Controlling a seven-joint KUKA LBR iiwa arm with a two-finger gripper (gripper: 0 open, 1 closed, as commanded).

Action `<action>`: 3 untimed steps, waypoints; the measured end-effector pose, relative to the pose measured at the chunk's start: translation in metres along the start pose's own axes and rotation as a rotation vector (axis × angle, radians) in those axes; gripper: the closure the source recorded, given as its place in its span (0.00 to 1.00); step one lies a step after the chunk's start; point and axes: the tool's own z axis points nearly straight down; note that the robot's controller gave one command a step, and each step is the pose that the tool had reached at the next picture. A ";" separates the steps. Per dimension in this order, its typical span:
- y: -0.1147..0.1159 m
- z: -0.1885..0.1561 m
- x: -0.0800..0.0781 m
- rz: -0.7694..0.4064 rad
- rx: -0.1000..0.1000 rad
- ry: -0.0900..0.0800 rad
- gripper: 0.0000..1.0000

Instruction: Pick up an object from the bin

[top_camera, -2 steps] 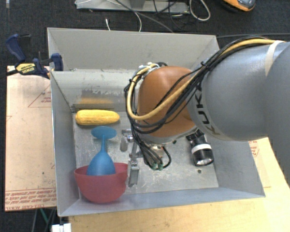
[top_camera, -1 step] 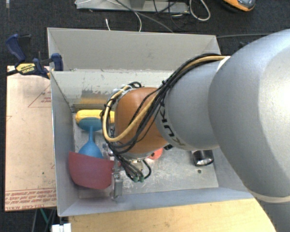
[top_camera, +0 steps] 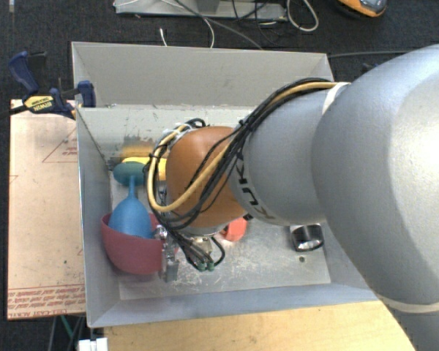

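Note:
My gripper reaches down at the front left of the bin, under the orange wrist cover. Its tip sits right at the right rim of a dark red bowl that lies in the front left corner. A blue plastic goblet lies with its cup in or over the bowl and its foot pointing toward the back wall. I cannot tell whether the gripper touches the bowl's rim. Nothing shows as held.
A yellow thing lies by the back left wall behind the goblet's foot. A small orange-red piece peeks out from under the wrist cover. Further right on the floor lies a small silver and black piece. The arm covers the bin's right half.

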 end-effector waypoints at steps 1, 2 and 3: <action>0.000 0.000 0.000 0.000 0.000 0.000 1.00; 0.017 -0.078 -0.018 -0.025 -0.003 -0.007 1.00; 0.020 -0.062 -0.022 -0.043 -0.002 -0.008 1.00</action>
